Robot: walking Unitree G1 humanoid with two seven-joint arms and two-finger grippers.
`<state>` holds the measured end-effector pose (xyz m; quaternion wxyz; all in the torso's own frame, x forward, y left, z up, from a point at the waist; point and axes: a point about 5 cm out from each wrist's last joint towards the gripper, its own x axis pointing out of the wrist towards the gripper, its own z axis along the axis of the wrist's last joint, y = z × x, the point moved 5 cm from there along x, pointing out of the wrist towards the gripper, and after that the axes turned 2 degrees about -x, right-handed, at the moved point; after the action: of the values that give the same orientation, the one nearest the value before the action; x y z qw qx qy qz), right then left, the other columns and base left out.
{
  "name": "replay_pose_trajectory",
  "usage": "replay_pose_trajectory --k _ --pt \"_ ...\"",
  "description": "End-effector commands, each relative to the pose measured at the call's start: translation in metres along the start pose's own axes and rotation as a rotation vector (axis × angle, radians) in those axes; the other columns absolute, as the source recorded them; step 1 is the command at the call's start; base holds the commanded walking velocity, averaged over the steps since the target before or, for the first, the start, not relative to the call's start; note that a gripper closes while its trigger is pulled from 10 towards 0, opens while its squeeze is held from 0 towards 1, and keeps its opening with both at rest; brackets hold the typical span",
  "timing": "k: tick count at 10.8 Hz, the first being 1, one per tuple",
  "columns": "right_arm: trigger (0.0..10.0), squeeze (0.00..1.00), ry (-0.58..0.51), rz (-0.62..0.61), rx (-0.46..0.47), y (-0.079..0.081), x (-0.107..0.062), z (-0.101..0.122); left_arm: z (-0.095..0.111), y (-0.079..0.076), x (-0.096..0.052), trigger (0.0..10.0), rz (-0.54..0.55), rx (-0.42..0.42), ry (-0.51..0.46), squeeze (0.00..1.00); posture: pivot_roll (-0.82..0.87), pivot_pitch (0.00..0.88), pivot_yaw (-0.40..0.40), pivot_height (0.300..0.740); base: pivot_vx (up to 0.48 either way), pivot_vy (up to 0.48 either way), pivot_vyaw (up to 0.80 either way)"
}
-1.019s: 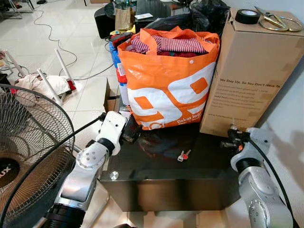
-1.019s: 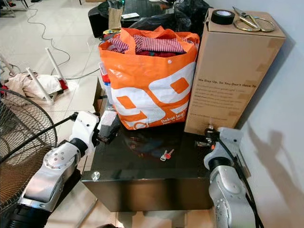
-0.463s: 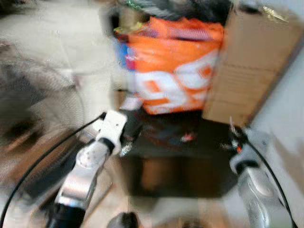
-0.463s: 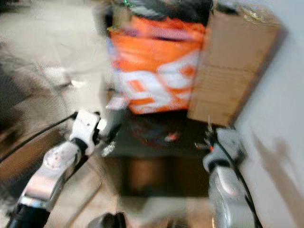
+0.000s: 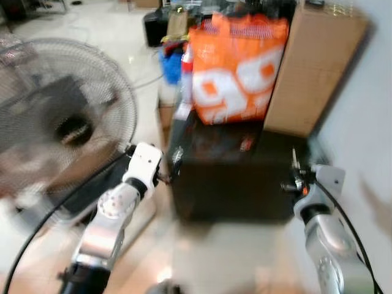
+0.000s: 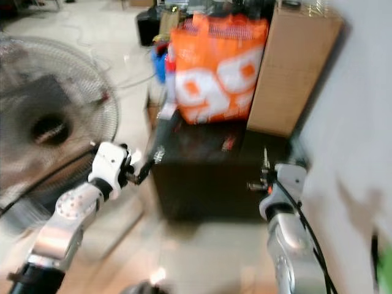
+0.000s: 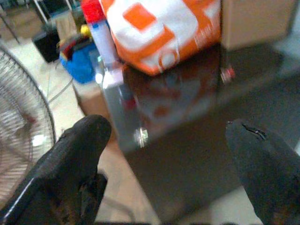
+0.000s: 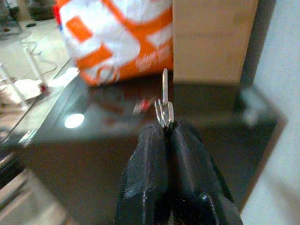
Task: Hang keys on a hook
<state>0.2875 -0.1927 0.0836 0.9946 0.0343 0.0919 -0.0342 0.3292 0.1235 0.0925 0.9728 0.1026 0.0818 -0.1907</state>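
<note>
the right gripper [image 8: 165,123] is squeezed tight on a small metal piece [image 8: 164,101] that sticks up from its tips. it looks like a key or a key ring, but it is too blurry to be sure. the left gripper [image 7: 168,140] is wide open and holds nothing.

a small red thing that looks like the keys [image 5: 246,144] lies on the dark table [image 5: 233,184], near the orange bag [image 5: 236,67]. the brown box [image 5: 312,67] stands just beside the bag. a big fan [image 5: 64,122] stands on the robot's left.

i see no hook, so i think the robot is walking to find it.

here is what could go wrong:
- the head pictures are blurry, so the robot is moving. a bump could shake the metal piece loose, because only its bottom end is pinched.
- if the red keys on the table are the ones to hang, they could get left behind.
- the left arm is near the fan and the table corner. a turn could knock into them.
</note>
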Motion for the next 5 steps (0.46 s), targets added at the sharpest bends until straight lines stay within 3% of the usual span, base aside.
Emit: replay_pose_trajectory --k 1,2,3,5 --pt "10.0 0.00 -0.014 -0.014 -0.021 -0.003 0.001 0.005 0.013 0.010 0.002 10.0 0.066 0.036 -0.061 0.22 -0.12 0.000 0.046 0.740 0.000 0.000 0.00" --pt "10.0 0.00 -0.018 -0.055 -0.092 -0.010 0.002 0.005 0.030 0.025 -0.001 10.0 0.164 0.051 -0.179 0.26 -0.12 0.000 0.043 0.740 0.000 0.000 -0.69" --pt "10.0 0.00 -0.037 -0.055 -0.109 -0.011 0.002 0.009 0.030 0.028 -0.002 10.0 0.156 0.020 -0.170 0.33 -0.11 0.000 0.044 0.740 0.000 0.000 -0.80" --pt "10.0 0.00 -0.079 -0.054 -0.098 -0.009 0.005 0.019 0.028 0.036 -0.001 10.0 0.153 -0.042 -0.141 0.29 -0.11 0.000 0.051 0.740 0.000 0.000 -0.80"
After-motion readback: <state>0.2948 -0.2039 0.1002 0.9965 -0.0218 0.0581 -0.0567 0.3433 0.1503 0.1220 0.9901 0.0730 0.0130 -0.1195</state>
